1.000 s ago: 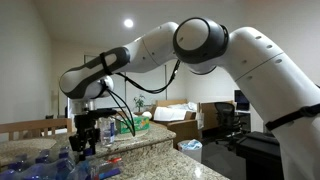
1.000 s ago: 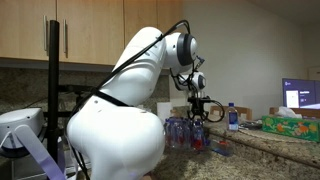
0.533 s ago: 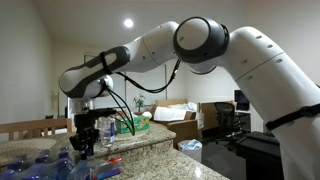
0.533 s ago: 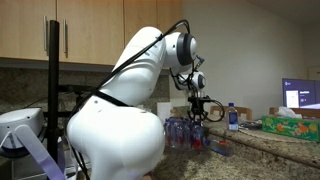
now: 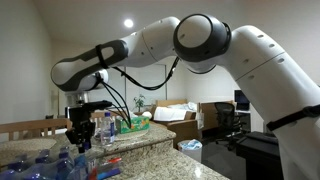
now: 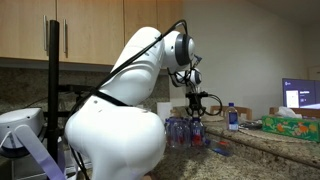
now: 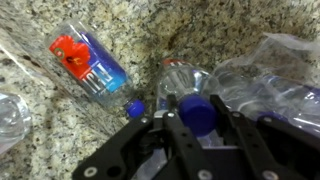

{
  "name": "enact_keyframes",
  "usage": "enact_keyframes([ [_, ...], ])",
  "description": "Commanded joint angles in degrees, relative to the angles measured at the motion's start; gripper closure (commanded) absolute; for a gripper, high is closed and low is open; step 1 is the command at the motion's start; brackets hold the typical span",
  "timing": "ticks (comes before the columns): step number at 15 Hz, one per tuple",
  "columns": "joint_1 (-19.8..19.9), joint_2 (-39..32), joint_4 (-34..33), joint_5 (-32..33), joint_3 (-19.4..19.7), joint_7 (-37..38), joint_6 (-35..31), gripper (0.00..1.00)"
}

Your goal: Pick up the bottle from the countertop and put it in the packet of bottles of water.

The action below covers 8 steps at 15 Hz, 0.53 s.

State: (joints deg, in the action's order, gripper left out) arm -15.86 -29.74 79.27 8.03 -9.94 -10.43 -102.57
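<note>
In the wrist view my gripper (image 7: 197, 118) is shut round the blue cap and neck of a small clear bottle (image 7: 198, 108), which hangs under it. The clear wrapped packet of bottles (image 7: 262, 80) lies just right of it. Another clear bottle with a blue cap and a red and blue label (image 7: 88, 64) lies on its side on the granite countertop (image 7: 150, 25) at upper left. In both exterior views the gripper (image 5: 81, 137) (image 6: 197, 113) holds the bottle (image 5: 84, 155) (image 6: 196, 130) upright beside the blue-capped packet (image 5: 40, 168) (image 6: 177, 132).
A green tissue box (image 6: 290, 124) and a separate bottle (image 6: 233, 116) stand farther along the counter. A small red and blue object (image 6: 221, 148) lies near the counter's front edge. Boxes (image 5: 175, 112) and an office chair (image 5: 226, 118) stand beyond the counter.
The arm has risen and shifted a little sideways, lifting the held bottle higher above the counter beside the packet. The jaws have closed further on it.
</note>
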Motion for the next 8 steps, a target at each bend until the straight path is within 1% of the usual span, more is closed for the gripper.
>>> enact_keyframes([
  [1,-2.86,1.04,-6.56,4.89,0.93,2.73,8.2,0.89],
  [4,-4.94,-0.7,-14.28,9.07,2.15,5.3,13.39,0.89],
  [8,-5.86,-4.71,-24.99,10.48,3.35,5.19,21.7,0.89],
])
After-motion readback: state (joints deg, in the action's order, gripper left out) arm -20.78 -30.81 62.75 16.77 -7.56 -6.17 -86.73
